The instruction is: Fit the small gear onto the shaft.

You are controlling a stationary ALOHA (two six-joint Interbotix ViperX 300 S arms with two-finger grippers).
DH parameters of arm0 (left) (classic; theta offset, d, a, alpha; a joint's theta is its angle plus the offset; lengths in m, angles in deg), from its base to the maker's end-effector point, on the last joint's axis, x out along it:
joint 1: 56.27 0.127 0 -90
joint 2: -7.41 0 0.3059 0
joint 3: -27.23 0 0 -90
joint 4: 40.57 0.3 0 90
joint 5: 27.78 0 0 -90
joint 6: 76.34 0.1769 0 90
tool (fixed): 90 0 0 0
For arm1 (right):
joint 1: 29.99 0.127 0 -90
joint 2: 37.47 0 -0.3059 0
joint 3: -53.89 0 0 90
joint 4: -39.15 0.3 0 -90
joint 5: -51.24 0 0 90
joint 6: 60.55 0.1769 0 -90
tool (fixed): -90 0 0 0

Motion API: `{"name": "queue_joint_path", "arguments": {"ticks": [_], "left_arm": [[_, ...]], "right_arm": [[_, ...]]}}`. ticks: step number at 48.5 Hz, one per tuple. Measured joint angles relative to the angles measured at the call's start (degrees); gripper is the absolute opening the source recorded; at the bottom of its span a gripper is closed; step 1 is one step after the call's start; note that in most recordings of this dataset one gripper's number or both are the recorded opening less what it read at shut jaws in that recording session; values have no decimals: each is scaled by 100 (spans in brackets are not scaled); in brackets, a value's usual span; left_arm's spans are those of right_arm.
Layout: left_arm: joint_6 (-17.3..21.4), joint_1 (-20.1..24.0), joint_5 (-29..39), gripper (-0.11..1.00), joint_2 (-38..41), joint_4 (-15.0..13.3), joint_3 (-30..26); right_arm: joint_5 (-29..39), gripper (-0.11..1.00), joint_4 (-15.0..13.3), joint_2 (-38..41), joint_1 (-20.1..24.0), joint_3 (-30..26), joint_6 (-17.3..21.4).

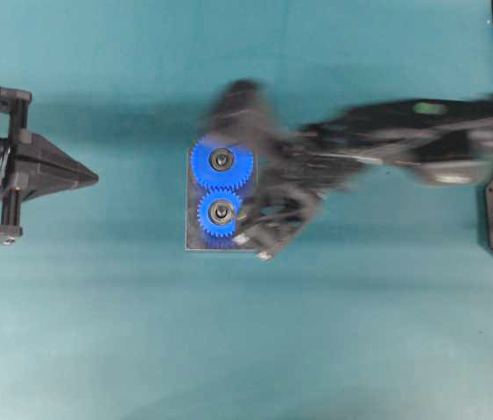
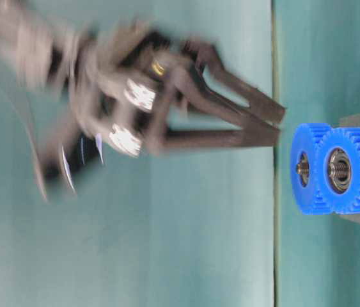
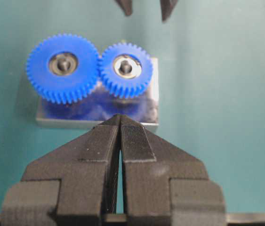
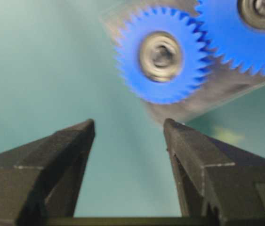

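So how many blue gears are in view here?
2. The larger blue gear and the small gear sit side by side on the grey plate, teeth meshed. None appear hidden.

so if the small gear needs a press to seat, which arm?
Right, probably. Its claw is open right beside the small gear, which sits meshed with the larger gear. The left claw is shut, well off the plate.

We see a flat teal desk [image 1: 97,332] filling every view. Soft shadows lie on it, and the light is even.
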Motion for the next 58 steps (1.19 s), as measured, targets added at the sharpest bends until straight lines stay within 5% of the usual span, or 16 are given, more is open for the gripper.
{"name": "queue_joint_path", "arguments": {"ticks": [3, 9, 17, 40, 48, 58], "left_arm": [[0, -9, 0, 0, 0, 0, 0], [0, -9, 0, 0, 0, 0, 18], [0, -18, 0, 0, 0, 0, 62], [0, -18, -9, 0, -105, 0, 158], [0, -18, -9, 0, -202, 0, 202], [-9, -18, -9, 0, -334, 0, 229]], "right_arm": [[-1213, 67, 729, -334, 70, 817, 211], [-2698, 67, 1670, -527, 404, 1635, 334], [-3340, 67, 2180, -229, 686, 1749, 501], [-4175, 67, 1916, 756, 791, 1345, 1723], [-4456, 67, 1477, 888, 791, 1336, 2364], [-4896, 67, 598, 1274, 800, 1345, 3507]]}}
